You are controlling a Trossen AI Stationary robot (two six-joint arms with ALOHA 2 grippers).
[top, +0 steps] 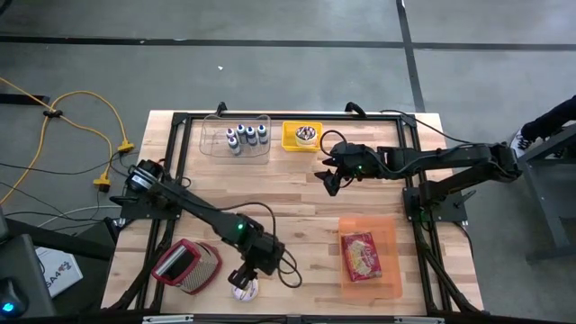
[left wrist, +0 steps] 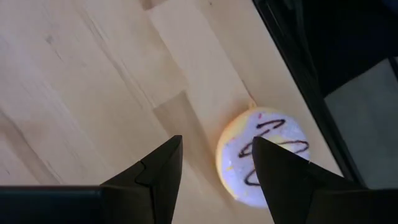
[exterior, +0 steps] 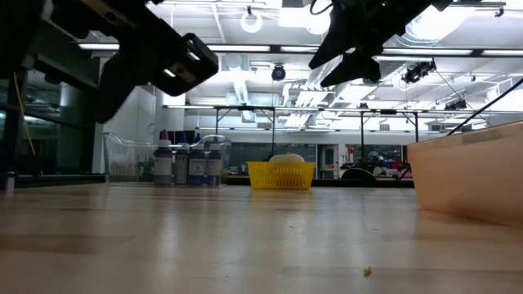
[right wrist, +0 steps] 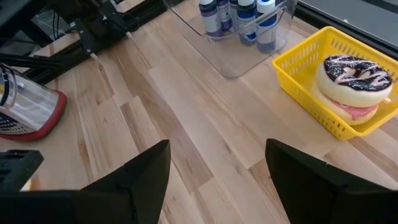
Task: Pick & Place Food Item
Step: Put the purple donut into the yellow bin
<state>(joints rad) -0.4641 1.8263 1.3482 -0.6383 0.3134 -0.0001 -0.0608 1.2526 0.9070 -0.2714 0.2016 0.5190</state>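
Table point(top: 297, 202): pale wood planks, black frame rails. Donut point(left wrist: 264, 155), lower right of the left wrist view: white icing with dark brown squiggle lines, tan rim. Basket point(right wrist: 311, 74), upper right of the right wrist view: yellow mesh, holding a donut with chocolate icing, white drizzle and pink filling. Tray point(top: 371, 255), lower right of the high view: translucent orange, red packet inside. Bottles point(top: 246, 136), upper centre: blue with white caps, in a clear bin. Both arms: black.

High view: top-down over whole table point(top: 297, 193). Low: tabletop level, facing the room. Left wrist: close, down past its fingers point(left wrist: 155, 174). Right wrist: higher, oblique; yellow basket point(right wrist: 311, 78) ahead of it, also in high and low.
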